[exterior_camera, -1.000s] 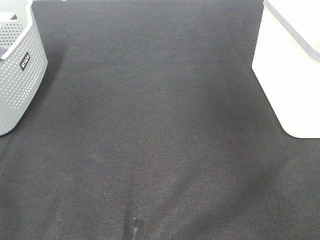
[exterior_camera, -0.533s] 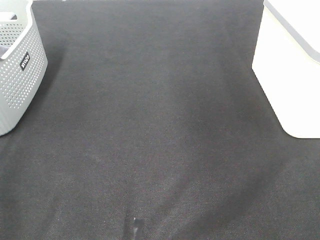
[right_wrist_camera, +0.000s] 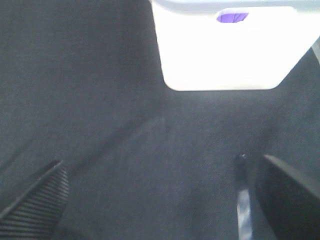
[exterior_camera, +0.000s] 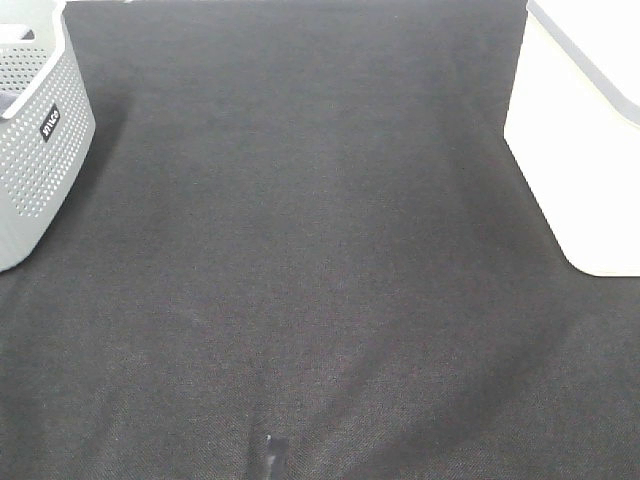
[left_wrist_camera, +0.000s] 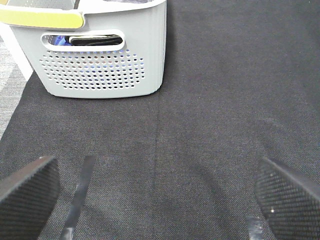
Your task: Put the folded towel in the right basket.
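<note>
While no folded towel is seen on the black mat (exterior_camera: 320,250), something purple shows through the right basket's (exterior_camera: 575,150) handle slot (possibly it). Both the left gripper (left_wrist_camera: 157,192) and right gripper (right_wrist_camera: 162,200) are spread wide, empty. Soft, light cloth is best pinched at its folded edge.

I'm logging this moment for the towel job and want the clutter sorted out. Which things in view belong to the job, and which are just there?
Belongs to the job:
- white basket, on the right
- left gripper, fingers apart, empty
- right gripper, fingers apart, empty
- no folded towel visible on the cloth

Just there:
- grey perforated basket, on the left
- dark table cloth
</note>
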You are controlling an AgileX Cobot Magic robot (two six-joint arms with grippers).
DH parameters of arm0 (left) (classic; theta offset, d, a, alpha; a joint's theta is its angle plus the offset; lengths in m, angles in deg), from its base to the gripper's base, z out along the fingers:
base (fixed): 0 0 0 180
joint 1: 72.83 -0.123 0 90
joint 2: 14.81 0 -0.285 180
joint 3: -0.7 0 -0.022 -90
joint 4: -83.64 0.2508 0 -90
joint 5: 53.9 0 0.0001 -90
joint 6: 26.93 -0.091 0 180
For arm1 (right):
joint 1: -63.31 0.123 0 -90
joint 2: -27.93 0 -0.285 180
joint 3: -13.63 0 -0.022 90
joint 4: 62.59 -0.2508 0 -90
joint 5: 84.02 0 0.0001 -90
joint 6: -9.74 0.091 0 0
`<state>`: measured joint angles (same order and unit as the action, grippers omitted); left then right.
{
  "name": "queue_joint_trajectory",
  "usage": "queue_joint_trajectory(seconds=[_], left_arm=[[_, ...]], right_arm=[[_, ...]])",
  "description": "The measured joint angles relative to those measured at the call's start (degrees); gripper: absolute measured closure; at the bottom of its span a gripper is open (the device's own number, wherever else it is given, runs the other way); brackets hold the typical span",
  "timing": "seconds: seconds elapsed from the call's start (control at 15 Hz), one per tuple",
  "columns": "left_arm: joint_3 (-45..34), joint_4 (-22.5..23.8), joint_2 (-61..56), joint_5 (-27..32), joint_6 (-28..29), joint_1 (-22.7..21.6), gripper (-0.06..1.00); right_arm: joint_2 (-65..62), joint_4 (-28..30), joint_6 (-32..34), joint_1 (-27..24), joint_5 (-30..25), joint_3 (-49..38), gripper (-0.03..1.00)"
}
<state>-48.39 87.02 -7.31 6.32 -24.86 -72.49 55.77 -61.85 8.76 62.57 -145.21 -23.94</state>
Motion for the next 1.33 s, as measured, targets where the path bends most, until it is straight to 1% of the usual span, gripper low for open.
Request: queue_joint_trajectory(seconds=[0.07,0.13,0.27,0.47,1.33], left_arm=[[0.0,0.0,0.0,0.0,0.0,0.0,-0.04],[0.0,0.0,0.0,0.0,0.0,0.0,-0.04],[0.0,0.0,0.0,0.0,0.0,0.0,-0.04],[0.0,0.0,0.0,0.0,0.0,0.0,-0.04],[0.0,0.0,0.0,0.0,0.0,0.0,-0.04]], right_arm=[[-4.9,-0.2,-0.1,0.0,-0.7,-2.6,0.01],[-4.9,-0.2,-0.1,0.0,-0.7,-2.6,0.01],[-13.9,-0.2,-0.1,0.0,-1.9,-8.0,0.01],[-19.1,-0.7,-0.1,0.0,-2.3,-13.2,0.01],[-20.3,-0.7,-0.1,0.0,-2.2,-13.6,0.01]])
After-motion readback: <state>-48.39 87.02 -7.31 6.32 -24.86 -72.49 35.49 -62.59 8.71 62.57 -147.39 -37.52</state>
